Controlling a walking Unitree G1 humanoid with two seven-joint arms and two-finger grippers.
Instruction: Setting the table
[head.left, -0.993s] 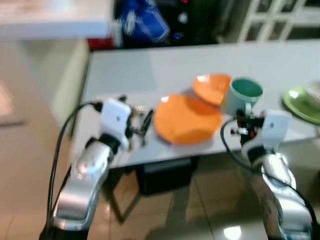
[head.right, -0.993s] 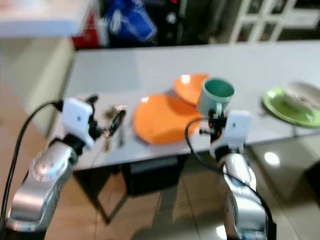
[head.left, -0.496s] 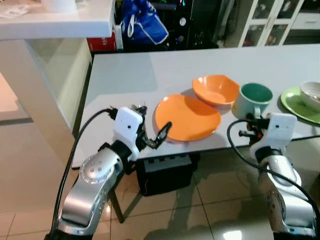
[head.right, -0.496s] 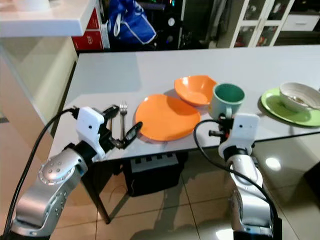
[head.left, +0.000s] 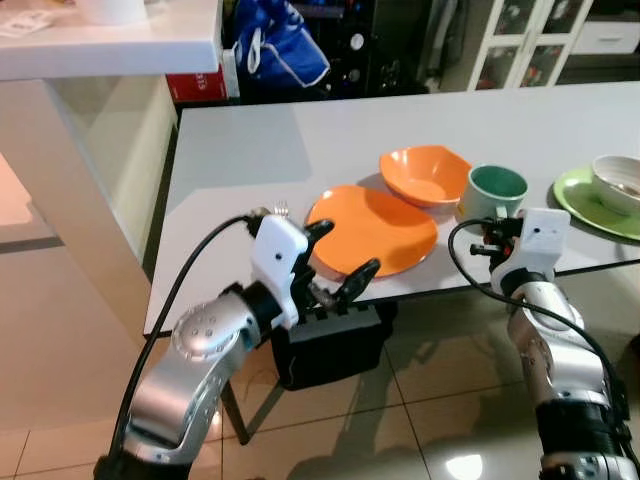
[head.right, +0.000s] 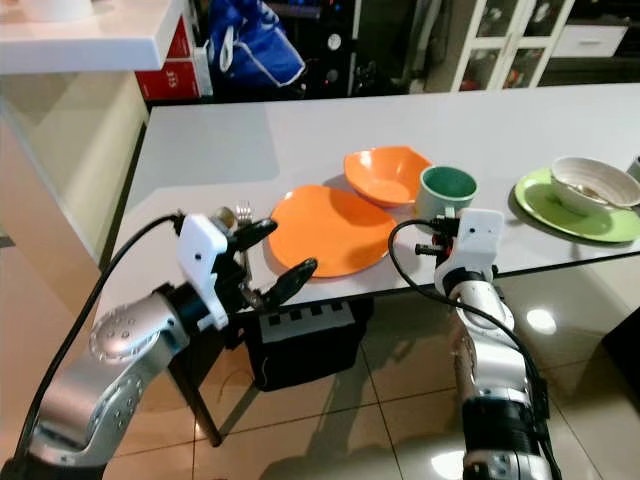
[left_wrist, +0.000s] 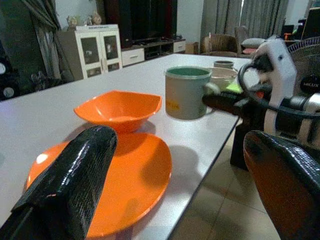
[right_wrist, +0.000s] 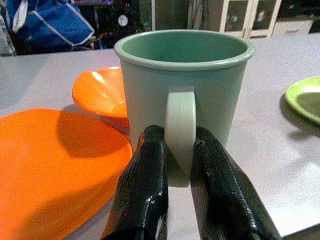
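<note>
The white desk (head.left: 250, 150) spans the middle of the left eye view, its near edge running across the centre of the frame. The orange plate (head.left: 372, 227) lies at frame centre, close to that near edge. The orange bowl (head.left: 425, 174) stands just beyond it toward the upper right, touching or just overlapping the plate's rim. The green mug (head.left: 494, 192) is held upright just above the desk, right of the bowl. The right pincer (right_wrist: 180, 170) is at the desk edge in the centre right, its two black fingers (right_wrist: 145, 190) closed on either side of the mug's handle. The left pincer (head.left: 340, 262) sits at the lower centre, in front of the plate's left rim, fingers spread wide with nothing between them. A fork (head.right: 243, 216) lies on the desk just left of the plate, partly hidden by that pincer. A green plate (head.right: 575, 215) carrying a white bowl (head.right: 592, 182) sits at the right edge. A blue bag (head.left: 285, 50) occupies the upper centre behind the desk.
</note>
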